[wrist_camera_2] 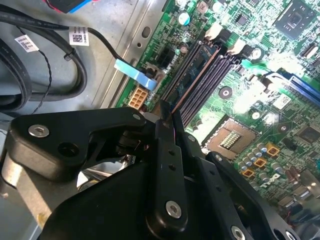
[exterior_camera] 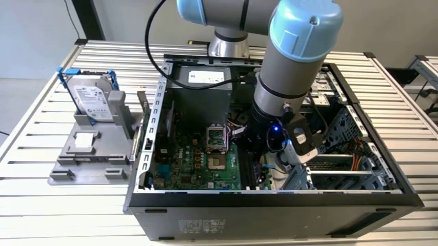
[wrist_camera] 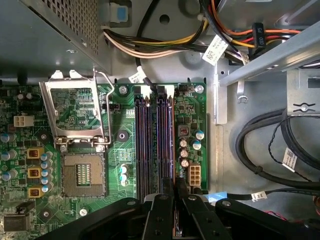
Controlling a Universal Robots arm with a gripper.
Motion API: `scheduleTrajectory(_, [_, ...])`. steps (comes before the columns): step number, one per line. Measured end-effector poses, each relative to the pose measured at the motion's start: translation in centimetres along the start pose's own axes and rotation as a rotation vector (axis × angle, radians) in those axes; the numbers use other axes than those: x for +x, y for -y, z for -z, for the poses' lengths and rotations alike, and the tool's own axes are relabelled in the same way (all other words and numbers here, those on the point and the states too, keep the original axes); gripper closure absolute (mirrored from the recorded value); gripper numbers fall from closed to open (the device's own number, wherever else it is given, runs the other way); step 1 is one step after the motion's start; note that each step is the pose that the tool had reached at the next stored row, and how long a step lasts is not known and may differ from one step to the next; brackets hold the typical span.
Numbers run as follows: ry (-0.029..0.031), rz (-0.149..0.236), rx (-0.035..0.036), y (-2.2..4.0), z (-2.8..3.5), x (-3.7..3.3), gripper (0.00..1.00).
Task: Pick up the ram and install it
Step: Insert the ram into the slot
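1. Where the exterior view looked down on the slatted table (exterior_camera: pixel 41 133), the arm reached into the open computer case (exterior_camera: pixel 274 197), and its gripper (exterior_camera: pixel 263 154) hung low over the green motherboard (exterior_camera: pixel 188 159), close to the black memory slots (exterior_camera: pixel 247 171). A hard drive (exterior_camera: pixel 92 100) in a blue frame stood upright in a grey stand (exterior_camera: pixel 89 154) on the table, well apart, toward the exterior view's left of the case.

2. In the second wrist view, the gripper (wrist_camera_2: pixel 167 112) had its two black fingers (wrist_camera_2: pixel 165 145) drawn close together with only a thin gap between them. They pointed down at the near end of the memory slots (wrist_camera_2: pixel 200 82). The ram (wrist_camera_2: pixel 192 70), a dark stick with chips, lay along the slot nearest the case wall, in line with the fingertips. I cannot tell whether the fingers pinched its end or merely stood above it. Black cables (wrist_camera_2: pixel 40 55) looped over the bare metal floor beside the board.

3. In the first wrist view, the gripper (wrist_camera: pixel 176 187) sat at the end of the slots (wrist_camera: pixel 155 142), beside the open processor socket (wrist_camera: pixel 82 172). The ram (wrist_camera: pixel 175 227) showed as a thin edge between the fingers (wrist_camera: pixel 161 210).
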State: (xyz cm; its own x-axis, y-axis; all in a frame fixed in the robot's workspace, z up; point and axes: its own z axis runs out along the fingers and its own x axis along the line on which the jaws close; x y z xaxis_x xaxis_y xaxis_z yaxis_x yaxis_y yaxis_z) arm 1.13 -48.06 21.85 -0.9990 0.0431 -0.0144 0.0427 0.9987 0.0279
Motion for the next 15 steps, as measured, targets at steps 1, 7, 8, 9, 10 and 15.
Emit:
scheduleTrajectory(1, [0.0001,0.0,-0.0002,-0.01,0.0,0.0,1.0])
scheduleTrajectory(7, [0.0,0.0,-0.0001,-0.1,-0.01,0.01,1.0])
scheduleTrajectory(8, [0.0,0.0,-0.0006,-0.1,-0.04,0.01,1.0])
scheduleTrajectory(9, [-0.0001,0.0,-0.0013,-0.1,-0.12,0.01,1.0])
scheduleTrajectory(10, [-0.0001,0.0,-0.0026,-0.1,-0.22,0.02,1.0])
scheduleTrajectory(15, [-0.0002,0.0,-0.0047,-0.1,-0.43,0.01,1.0])
